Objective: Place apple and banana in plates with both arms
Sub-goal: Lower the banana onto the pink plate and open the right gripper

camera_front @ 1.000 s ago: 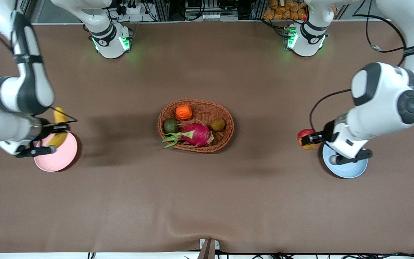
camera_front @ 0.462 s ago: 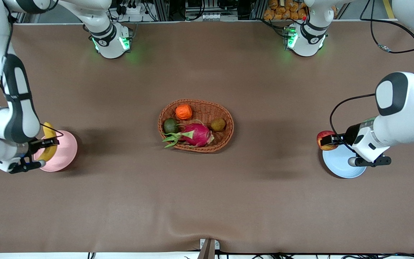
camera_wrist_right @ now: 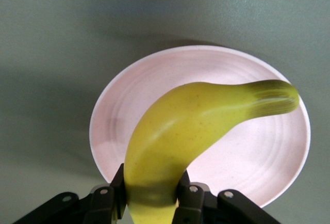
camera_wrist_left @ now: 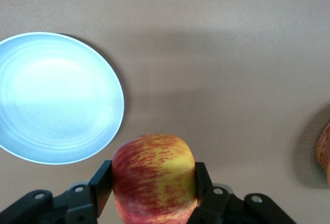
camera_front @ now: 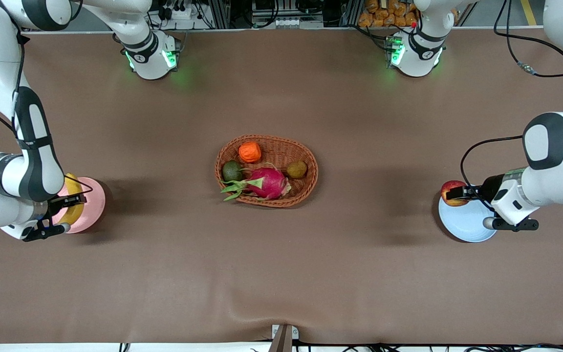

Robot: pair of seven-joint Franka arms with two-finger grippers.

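Carrying both fruits to plates, neither set down yet.
Right end effector [camera_wrist_right: 149,195] clamped on banana [camera_wrist_right: 196,131], over pink plate [camera_wrist_right: 268,157]; left end effector [camera_wrist_left: 153,190] clamped on apple [camera_wrist_left: 153,177], over blue plate [camera_front: 465,225] edge. Left: lower & release both.

We see a yellow banana [camera_wrist_right: 191,131] with a dark-streaked tip, a pale pink plate [camera_wrist_right: 268,152], a red-and-yellow streaked apple [camera_wrist_left: 153,177], a pale blue plate [camera_wrist_left: 51,97], and a brown table [camera_front: 281,264].
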